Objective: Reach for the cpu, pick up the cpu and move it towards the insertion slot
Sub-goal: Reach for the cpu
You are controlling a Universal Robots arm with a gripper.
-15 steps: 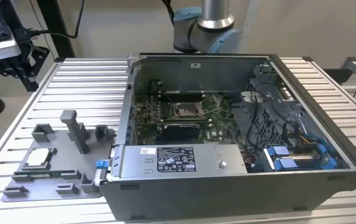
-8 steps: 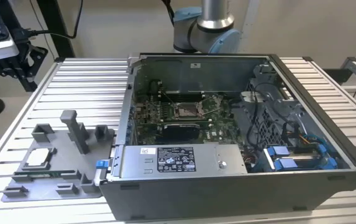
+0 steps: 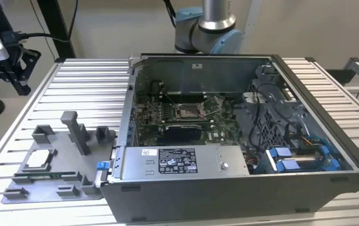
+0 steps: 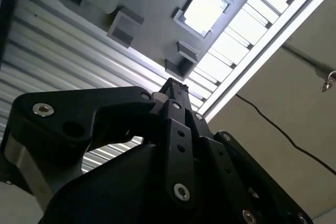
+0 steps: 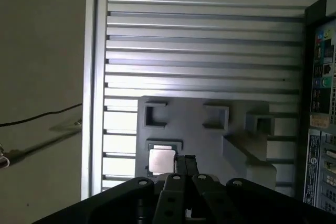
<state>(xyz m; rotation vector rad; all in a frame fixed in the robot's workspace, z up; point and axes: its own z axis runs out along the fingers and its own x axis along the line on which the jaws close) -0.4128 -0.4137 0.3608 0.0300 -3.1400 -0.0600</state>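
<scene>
The cpu [image 3: 39, 159] is a small silvery-white square lying flat in a pocket of the grey fixture plate [image 3: 60, 186], at the exterior view's left. It also appears in both wrist views [image 4: 203, 10] [image 5: 161, 161]. My gripper [image 3: 21, 87] hangs high above the fixture plate, almost straight over the cpu. Its black fingers [image 4: 176, 85] [image 5: 185, 160] are pressed together, shut on nothing. The insertion slot [image 3: 189, 111] is the silver-framed square socket on the green motherboard inside the open computer case [image 3: 242, 183].
The fixture plate carries several grey upright blocks [image 3: 76, 132] and a thin green memory stick [image 3: 41, 175]. The case wall [image 5: 321, 108] stands beside the plate. The ribbed aluminium table [image 3: 85, 89] ends at a rail, with cables hanging beyond it.
</scene>
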